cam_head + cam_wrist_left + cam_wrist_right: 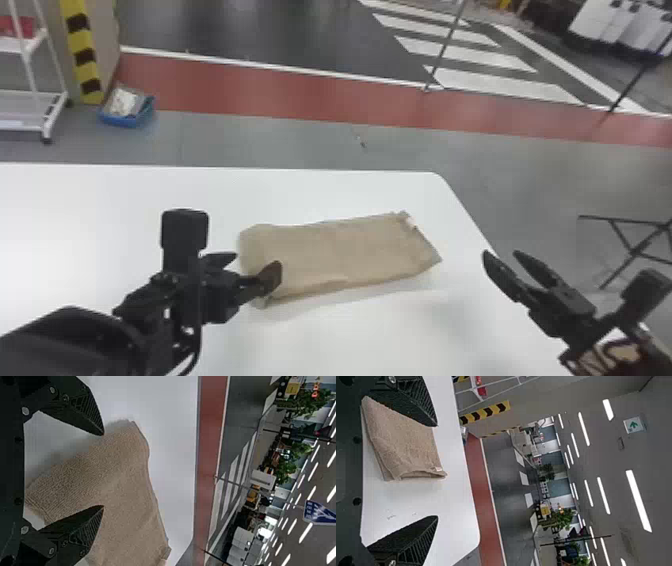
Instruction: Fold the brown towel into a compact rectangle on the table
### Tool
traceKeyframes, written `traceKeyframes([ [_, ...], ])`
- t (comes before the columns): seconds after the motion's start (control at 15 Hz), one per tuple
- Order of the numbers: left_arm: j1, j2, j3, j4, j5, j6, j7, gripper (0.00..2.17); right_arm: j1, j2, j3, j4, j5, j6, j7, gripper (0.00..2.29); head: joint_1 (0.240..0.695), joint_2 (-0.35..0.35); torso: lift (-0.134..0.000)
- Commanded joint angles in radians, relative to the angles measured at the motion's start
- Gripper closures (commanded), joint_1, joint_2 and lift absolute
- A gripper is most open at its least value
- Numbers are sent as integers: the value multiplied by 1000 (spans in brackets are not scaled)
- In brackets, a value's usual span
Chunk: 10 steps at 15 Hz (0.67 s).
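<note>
The brown towel [345, 250] lies in a folded oblong on the white table [125, 200]. The left gripper [253, 264] is at its left end, the right gripper [501, 253] beyond its right, both with fingers wide apart; a blue bin [126, 121] on the floor holds something whitish [124, 102].

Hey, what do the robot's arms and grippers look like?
The left arm and right arm are black, the left with a thin black cable. The left gripper and right gripper each have two tapering black fingers with ridged faces and silvery screws.
</note>
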Motion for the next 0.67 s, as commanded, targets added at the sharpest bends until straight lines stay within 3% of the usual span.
traceKeyframes([
  [0.0,-3,-11,-36,12,5,1,10,275,3,0,-13,22,1,-13,9,49,695,-350,-124],
  [0.6,-3,-12,-83,32,-57,-3,33,367,0,0,-26,31,-10,-25,29,49,695,-350,-124],
])
